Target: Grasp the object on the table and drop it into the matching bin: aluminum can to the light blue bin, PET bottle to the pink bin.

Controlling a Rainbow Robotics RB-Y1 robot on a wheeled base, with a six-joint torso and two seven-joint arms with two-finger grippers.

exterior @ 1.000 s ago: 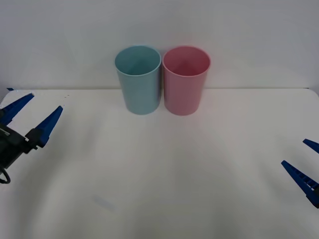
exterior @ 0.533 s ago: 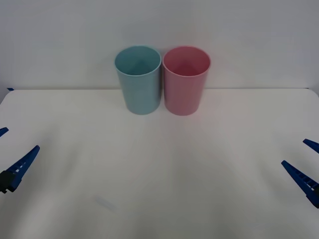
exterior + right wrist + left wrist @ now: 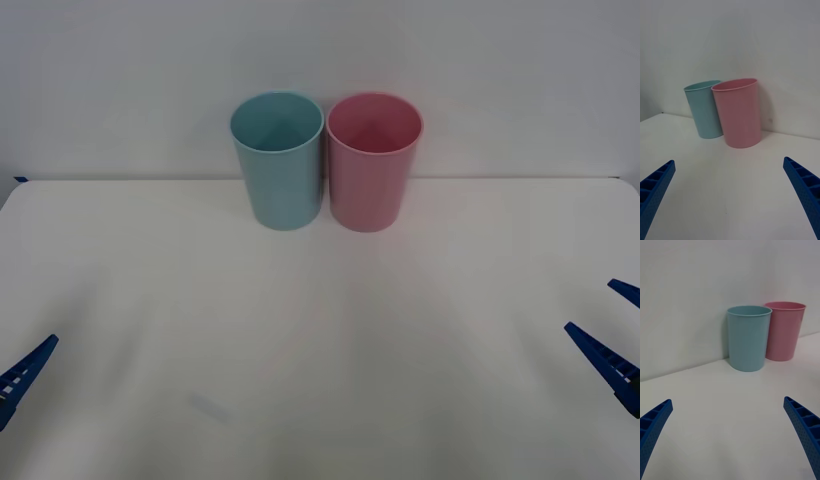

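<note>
The light blue bin (image 3: 278,160) and the pink bin (image 3: 373,162) stand upright side by side at the far edge of the white table (image 3: 320,340), the blue one on the left. Both also appear from the wrists: light blue bin (image 3: 749,338), pink bin (image 3: 738,112). The object, the aluminum can, is out of view, and so is the PET bottle. My left gripper (image 3: 727,400) is open, high over the table's near left, with one blue finger (image 3: 25,372) at the front view's edge. My right gripper (image 3: 590,305) hangs open at the near right, holding nothing.
A plain white wall rises right behind the bins. The tabletop stretches bare between the two grippers and the bins. A faint smudge (image 3: 210,408) marks the table near the front left.
My left gripper has drawn back from a higher spot at the left edge down to the near left corner. The right gripper and both bins have stayed put.
</note>
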